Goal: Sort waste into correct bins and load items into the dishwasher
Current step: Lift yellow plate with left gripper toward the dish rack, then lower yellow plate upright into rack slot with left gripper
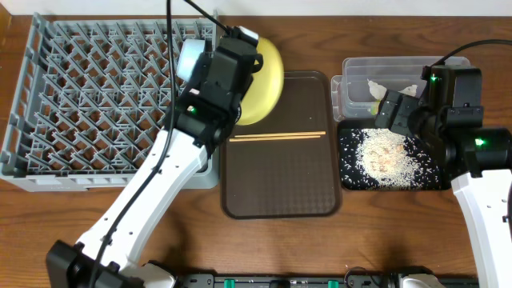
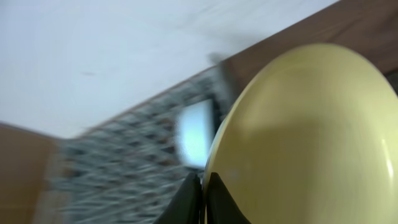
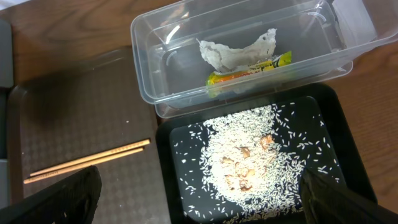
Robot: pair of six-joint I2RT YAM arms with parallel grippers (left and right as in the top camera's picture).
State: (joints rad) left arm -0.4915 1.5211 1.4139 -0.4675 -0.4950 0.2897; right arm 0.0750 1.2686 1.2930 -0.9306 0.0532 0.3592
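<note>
Starting at the front edge of the table (image 1: 384,232), the brown serving tray (image 1: 280,180) lies in the middle, with a pair of chopsticks (image 1: 278,135) across it. To its right, the black tray (image 3: 339,149) sits toward the right edge. It carries a spread of rice grains (image 3: 242,155) mixed with a few tan scraps.

The right gripper (image 3: 199,205) hangs above this tray's far side. Its two fingers are spread wide apart at the bottom corners of the wrist view. They hold nothing and touch nothing.

Just beyond the black tray and touching it, the clear tub (image 3: 149,93) holds the crumpled tissue (image 3: 233,53). The orange-and-green wrapper (image 3: 249,74) lies against the tissue.

Farther back, near the far edge, the left gripper (image 2: 201,198) is clamped on the rim of the yellow-green plate (image 1: 268,76), with one dark finger on each face. The plate is lifted and tilted, between the dish rack's right wall and the brown tray's far-left corner.

The dish rack (image 1: 96,96) fills the far-left part of the table. A pale bluish shape (image 2: 196,134) stands in it near the gripper, too blurred to name.
</note>
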